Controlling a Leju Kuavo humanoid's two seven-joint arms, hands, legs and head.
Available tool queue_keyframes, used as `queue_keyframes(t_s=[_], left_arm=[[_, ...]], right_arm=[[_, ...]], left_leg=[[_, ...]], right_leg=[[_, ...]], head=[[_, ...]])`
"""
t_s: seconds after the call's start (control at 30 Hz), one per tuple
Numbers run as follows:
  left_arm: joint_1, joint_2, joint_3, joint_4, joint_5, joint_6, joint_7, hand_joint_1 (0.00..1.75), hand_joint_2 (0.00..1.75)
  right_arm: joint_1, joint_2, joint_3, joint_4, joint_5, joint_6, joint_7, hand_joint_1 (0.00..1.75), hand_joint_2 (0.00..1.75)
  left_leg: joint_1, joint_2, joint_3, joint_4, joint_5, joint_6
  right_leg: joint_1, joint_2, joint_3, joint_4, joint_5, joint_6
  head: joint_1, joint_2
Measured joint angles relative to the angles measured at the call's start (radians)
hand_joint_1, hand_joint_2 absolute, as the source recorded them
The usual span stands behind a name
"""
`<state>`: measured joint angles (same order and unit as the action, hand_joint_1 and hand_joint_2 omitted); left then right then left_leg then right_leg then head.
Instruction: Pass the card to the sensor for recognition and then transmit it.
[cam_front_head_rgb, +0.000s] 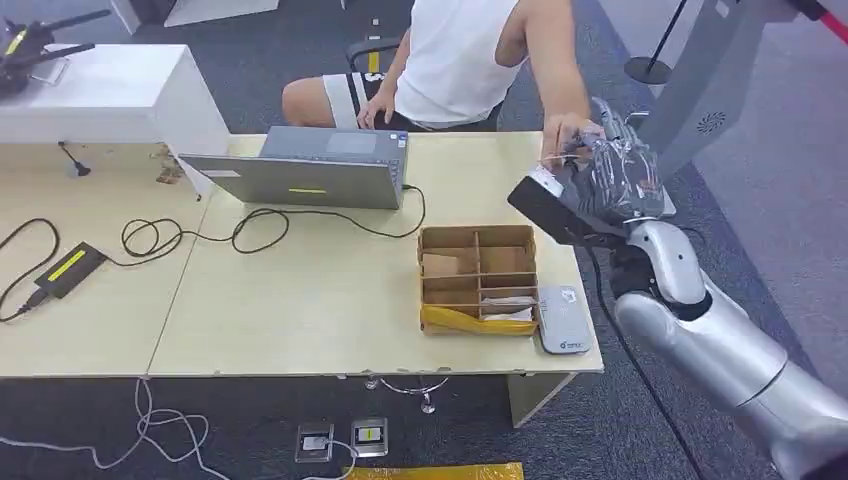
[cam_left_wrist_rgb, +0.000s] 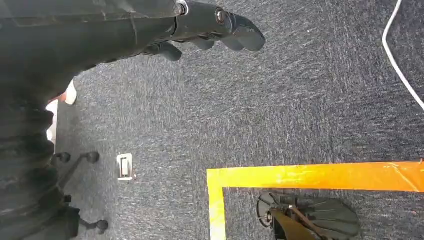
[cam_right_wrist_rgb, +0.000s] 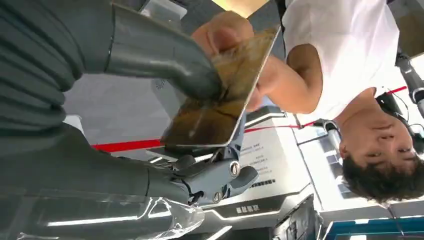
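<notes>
Closest to us in the right wrist view is our right hand (cam_right_wrist_rgb: 150, 75), and the card (cam_right_wrist_rgb: 220, 95) lies against it: the thick grey thumb (cam_right_wrist_rgb: 165, 60) presses on the upper face of the card and the darker fingers (cam_right_wrist_rgb: 220, 177) are under it, so the card is pinched and held. A person's hand (cam_right_wrist_rgb: 225, 37) also grips the far end of the same card, with the thumb on top. The card is therefore between our hand and the person's hand, and both are touching it.

From the head view, our right hand (cam_front_head_rgb: 610, 180) is raised beyond the far right corner of the table (cam_front_head_rgb: 300, 300), and the person's hand (cam_front_head_rgb: 568, 135) meets it there. The sensor (cam_front_head_rgb: 562, 318), a flat grey reader, lies on the table just beside the cardboard box (cam_front_head_rgb: 478, 278) with compartments, well apart from the card.

Our left hand (cam_left_wrist_rgb: 210, 27) hangs over the carpet; its dark fingers are slightly curled and apart, and they hold nothing.
</notes>
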<state>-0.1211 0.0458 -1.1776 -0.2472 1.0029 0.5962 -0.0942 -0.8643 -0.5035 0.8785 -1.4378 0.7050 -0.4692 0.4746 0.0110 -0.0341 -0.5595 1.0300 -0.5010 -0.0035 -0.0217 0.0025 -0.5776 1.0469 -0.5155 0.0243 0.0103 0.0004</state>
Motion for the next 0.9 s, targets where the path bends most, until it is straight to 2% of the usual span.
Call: queue_keyframes(t_s=[0.73,0.9], left_arm=[[0.002,0.000,0.000,0.000,0.016,0.007,0.000,0.00,1.75],[0.002,-0.001,0.000,0.000,0.038,0.013,-0.001,0.00,1.75]], right_arm=[[0.028,0.005,0.021,0.048,-0.068,-0.042,-0.017,1.75,1.75],[0.066,-0.007,0.009,0.050,-0.143,-0.082,-0.016,1.75,1.75]], left_leg=[[0.000,0.001,0.001,0.000,0.000,0.000],[0.000,0.001,0.002,0.000,0.000,0.000]], right_leg=[[0.000,0.002,-0.001,0.000,0.000,0.000],[0.000,0.002,0.000,0.000,0.000,0.000]], head=[[0.000,0.000],[0.000,0.000]])
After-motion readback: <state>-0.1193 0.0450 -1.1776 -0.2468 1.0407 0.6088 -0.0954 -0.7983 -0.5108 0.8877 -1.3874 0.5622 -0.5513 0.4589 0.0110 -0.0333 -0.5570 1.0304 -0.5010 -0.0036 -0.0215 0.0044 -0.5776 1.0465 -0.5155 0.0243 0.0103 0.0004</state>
